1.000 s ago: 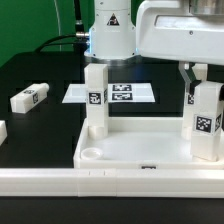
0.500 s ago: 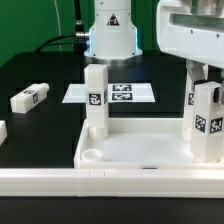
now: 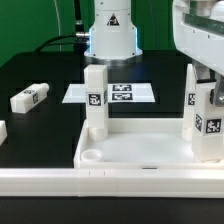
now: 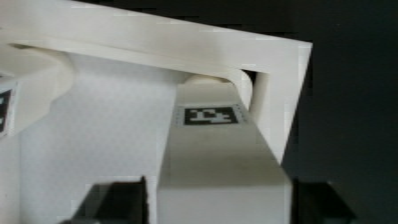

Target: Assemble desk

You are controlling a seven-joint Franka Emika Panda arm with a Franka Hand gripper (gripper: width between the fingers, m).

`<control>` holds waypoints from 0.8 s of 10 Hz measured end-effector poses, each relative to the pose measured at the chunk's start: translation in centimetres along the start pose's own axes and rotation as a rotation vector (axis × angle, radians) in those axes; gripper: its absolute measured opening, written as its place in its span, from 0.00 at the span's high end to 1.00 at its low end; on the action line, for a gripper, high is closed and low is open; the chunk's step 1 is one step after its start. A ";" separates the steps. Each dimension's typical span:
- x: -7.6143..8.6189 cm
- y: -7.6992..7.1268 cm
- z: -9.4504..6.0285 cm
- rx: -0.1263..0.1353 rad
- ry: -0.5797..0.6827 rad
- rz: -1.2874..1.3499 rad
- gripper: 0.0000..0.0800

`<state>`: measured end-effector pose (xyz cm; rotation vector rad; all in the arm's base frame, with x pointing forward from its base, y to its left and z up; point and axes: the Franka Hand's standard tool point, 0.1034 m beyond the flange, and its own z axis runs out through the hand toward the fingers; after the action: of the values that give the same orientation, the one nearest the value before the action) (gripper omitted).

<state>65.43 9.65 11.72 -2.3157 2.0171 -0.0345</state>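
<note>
Here, gripper (image 4: 217, 205) astride upright leg (image 4: 222, 150) in tabletop (image 3: 140, 150) corner, w/ gaps.

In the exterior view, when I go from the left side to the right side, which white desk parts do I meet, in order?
white part cut by the edge → lying leg → upright leg → second upright leg

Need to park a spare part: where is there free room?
Bare black table lies between the loose leg, the marker board and the tabletop. Its floor between both upright legs is bare too. Crowded at the exterior view's right: the gripper straddles one leg.
</note>
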 end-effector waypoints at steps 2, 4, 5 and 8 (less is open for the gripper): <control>0.0 0.1 0.0 -0.008 0.003 -0.113 0.29; 0.0 0.2 0.0 -0.017 0.004 -0.283 0.19; 0.0 0.2 0.0 -0.018 0.009 -0.406 0.19; -0.8 0.2 0.1 -0.019 0.005 -0.647 0.19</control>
<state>65.12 10.39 11.61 -2.8622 1.1879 -0.0534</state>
